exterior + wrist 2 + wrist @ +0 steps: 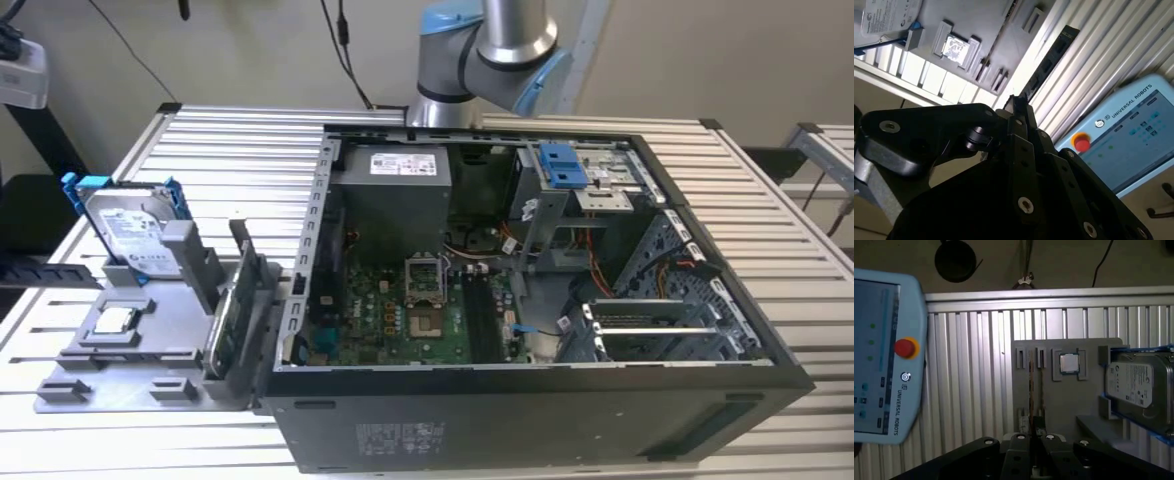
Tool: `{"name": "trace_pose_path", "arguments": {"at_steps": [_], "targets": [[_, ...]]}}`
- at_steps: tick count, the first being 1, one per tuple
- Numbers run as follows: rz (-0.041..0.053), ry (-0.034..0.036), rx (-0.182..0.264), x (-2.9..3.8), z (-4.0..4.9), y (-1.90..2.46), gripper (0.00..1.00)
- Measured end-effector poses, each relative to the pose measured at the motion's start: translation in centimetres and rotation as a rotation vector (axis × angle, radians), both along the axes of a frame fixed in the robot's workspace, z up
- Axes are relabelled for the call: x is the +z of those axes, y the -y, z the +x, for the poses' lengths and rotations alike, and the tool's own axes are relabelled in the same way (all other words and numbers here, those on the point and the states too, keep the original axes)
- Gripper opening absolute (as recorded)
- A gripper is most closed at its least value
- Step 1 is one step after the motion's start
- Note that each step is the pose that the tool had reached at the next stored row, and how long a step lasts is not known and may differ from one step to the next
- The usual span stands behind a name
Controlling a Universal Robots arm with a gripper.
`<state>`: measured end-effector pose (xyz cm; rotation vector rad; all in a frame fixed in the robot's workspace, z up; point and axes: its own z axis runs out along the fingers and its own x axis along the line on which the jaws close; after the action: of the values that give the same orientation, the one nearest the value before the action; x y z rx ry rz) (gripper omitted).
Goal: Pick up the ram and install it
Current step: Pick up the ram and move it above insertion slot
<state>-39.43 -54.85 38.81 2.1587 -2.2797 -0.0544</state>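
**Ram held in gripper, clear of the holder**

One ram (243, 270): a slim, dark, flat strip held in the gripper's fingertips, clear of the slotted grey plastic holder (134, 365). The holder carries one silver hard drive (134, 230) in a blue frame and one small square metallic CPU chip (116, 319). It sits by the ribbed aluminium table's (240, 140) edge at the exterior view's left. One open black PC case (534, 420) sits mid-table with its green board exposed. One black gripper (1016, 105) holds the ram, fingers nearly closed and pinching it. One pale blue teach pendant (879, 365) has a red button.
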Motion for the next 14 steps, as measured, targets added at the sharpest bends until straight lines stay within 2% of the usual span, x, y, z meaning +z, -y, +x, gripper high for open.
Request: {"name": "trace_pose_path", "arguments": {"at_steps": [14], "targets": [[-0.0001, -0.0001, 0.0, 1.27, 0.01, 0.01, 0.14]]}}
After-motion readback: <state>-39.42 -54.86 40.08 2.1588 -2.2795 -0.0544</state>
